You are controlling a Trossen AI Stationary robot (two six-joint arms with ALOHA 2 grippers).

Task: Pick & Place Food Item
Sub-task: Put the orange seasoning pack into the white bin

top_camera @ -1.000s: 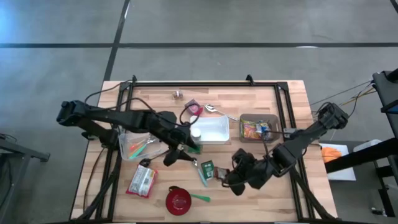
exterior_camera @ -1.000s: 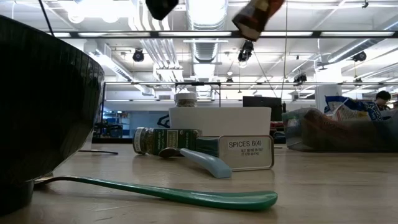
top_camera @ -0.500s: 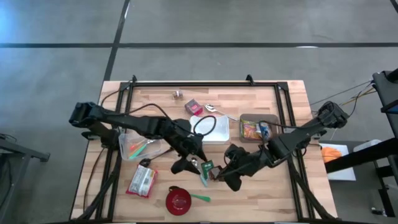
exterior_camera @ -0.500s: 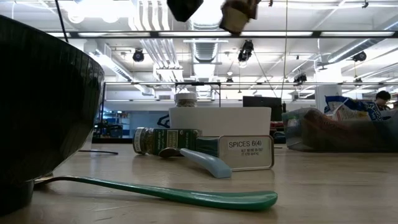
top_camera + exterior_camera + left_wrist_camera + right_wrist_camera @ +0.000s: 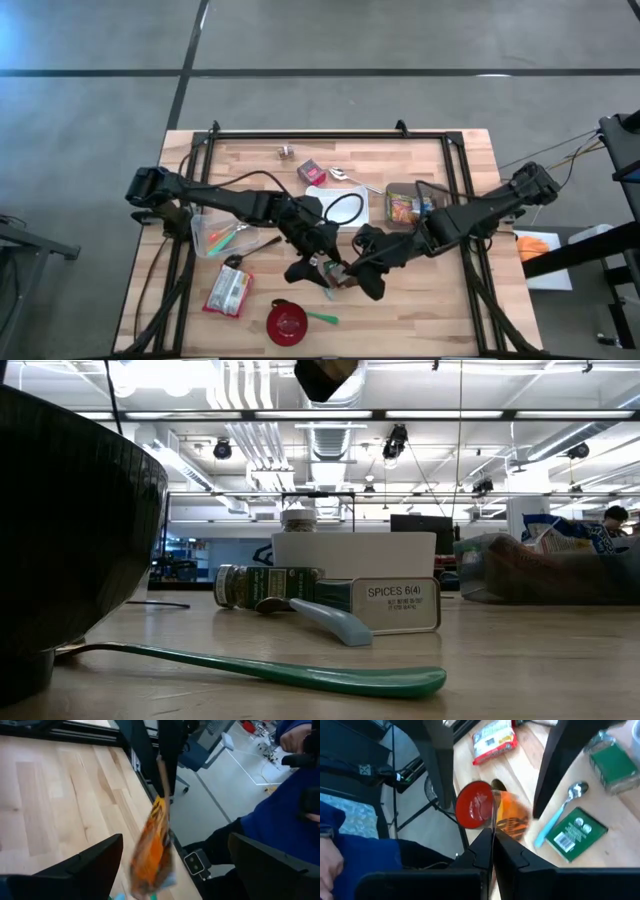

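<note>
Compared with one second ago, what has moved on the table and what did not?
The right gripper, shut on an orange packet, moved left toward the table's middle. The left gripper swung right to meet it, and its fingers opened wider, one on each side of the packet. The red bowl, green spoon and spice tin stayed in place.

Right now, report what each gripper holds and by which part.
The right gripper is shut on the top edge of an orange snack packet, which hangs below it. The left gripper stands open around the packet, holding nothing.
</note>
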